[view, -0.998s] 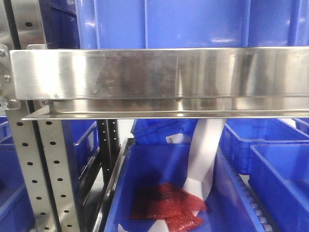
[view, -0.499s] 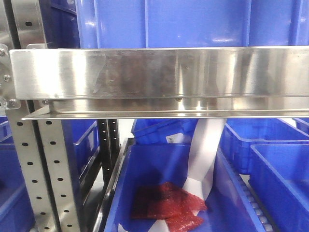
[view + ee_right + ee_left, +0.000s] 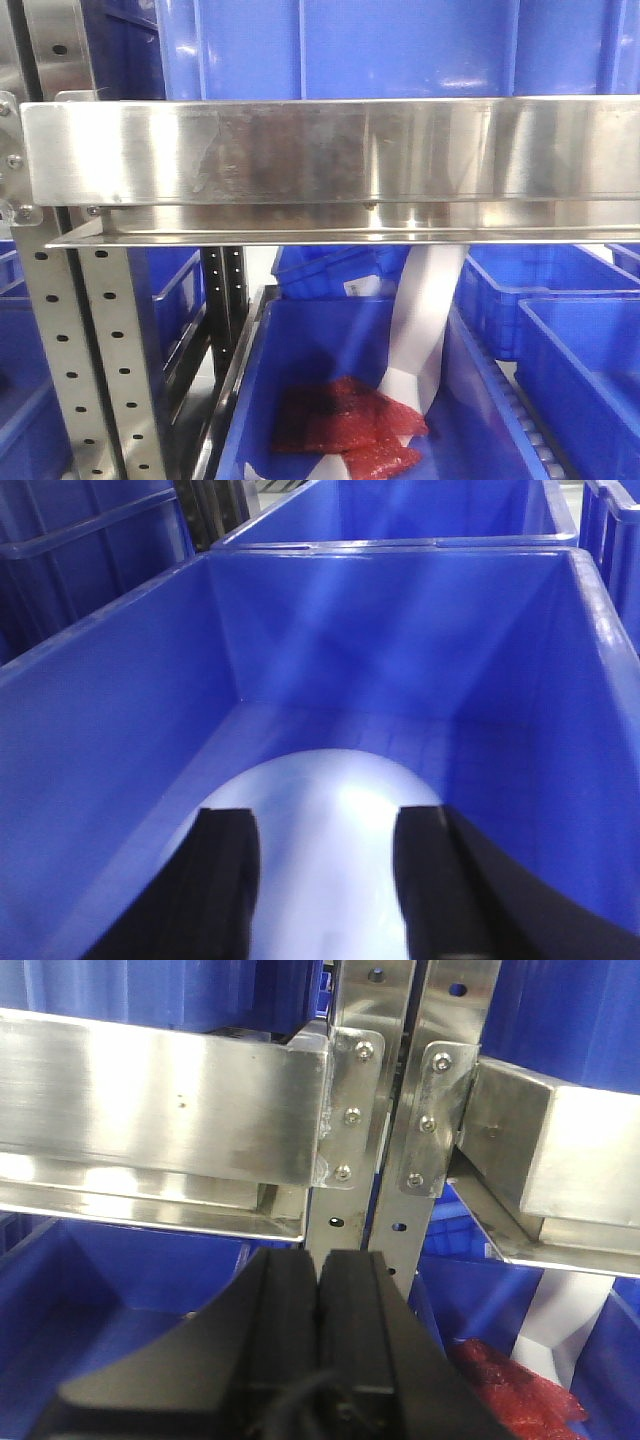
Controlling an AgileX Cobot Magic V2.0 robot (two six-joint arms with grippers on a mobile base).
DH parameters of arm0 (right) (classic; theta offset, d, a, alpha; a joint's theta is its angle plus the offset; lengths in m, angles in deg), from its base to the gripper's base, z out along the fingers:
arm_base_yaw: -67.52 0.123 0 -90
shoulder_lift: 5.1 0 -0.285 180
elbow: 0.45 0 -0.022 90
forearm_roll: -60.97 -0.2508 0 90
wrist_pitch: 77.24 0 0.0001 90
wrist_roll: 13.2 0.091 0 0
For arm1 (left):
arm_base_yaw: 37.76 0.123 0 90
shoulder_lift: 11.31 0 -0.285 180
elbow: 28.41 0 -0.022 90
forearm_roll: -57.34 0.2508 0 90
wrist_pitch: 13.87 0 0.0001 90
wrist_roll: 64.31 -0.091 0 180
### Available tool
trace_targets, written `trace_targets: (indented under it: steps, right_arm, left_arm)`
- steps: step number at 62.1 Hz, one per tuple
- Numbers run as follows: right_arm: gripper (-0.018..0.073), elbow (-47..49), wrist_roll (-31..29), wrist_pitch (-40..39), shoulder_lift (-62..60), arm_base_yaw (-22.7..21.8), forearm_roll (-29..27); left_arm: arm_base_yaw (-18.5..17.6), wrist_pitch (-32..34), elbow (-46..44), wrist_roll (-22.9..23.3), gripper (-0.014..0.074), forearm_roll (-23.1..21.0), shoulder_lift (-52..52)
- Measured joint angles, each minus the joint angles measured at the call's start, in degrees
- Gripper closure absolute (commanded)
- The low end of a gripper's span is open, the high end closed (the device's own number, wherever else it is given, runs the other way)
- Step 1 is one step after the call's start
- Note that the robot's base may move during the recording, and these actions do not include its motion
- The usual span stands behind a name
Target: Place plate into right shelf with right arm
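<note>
In the right wrist view the white plate [image 3: 330, 780] lies on the floor of a blue bin [image 3: 120, 680]. My right gripper [image 3: 322, 818] hangs over it, open, with its two dark fingers [image 3: 225, 880] spread wide and the plate's glossy surface showing between them. The right shelf shows in the front view as a broad steel rail [image 3: 330, 150] with blue bins above and below it. My left gripper [image 3: 320, 1260] is shut with nothing in it, in front of the perforated uprights [image 3: 390, 1110]. Neither gripper shows in the front view.
A red mesh bag [image 3: 345, 425] and a white strip [image 3: 425, 320] lie in the lower middle bin. More blue bins [image 3: 560, 300] stand to the right. A second steel rail [image 3: 150, 1100] runs off to the left of the uprights.
</note>
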Motion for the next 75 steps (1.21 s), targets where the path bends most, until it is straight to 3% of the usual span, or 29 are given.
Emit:
trace_targets:
  steps: [6,15,28,40,58,75]
  right_arm:
    - [0.0216,0.0,0.0,0.0,-0.1,0.0,0.0]
    - [0.0528,0.0,0.0,0.0,-1.0,0.0,0.0]
    - [0.0496,-0.1,0.0,0.0,-4.2,-1.0,0.6]
    - [0.0496,-5.0,0.0,-0.3,-10.1,-5.3,3.5]
    - [0.0496,-23.2,0.0,-5.1,-26.5,-11.2,8.2]
    - [0.0496,-43.3,0.0,-8.1,-46.8,-11.8,8.3]
  left_arm:
    - [0.0,0.0,0.0,0.0,0.0724,0.0,0.0]
    - [0.0,0.0,0.0,0.0,0.0724,0.0,0.0]
    - [0.0,0.0,0.0,0.0,0.0724,0.0,0.0]
    - [0.0,0.0,0.0,0.0,0.0724,0.0,0.0]
    - [0.0,0.0,0.0,0.0,0.0724,0.0,0.0]
    - [0.0,0.0,0.0,0.0,0.0724,0.0,0.0]
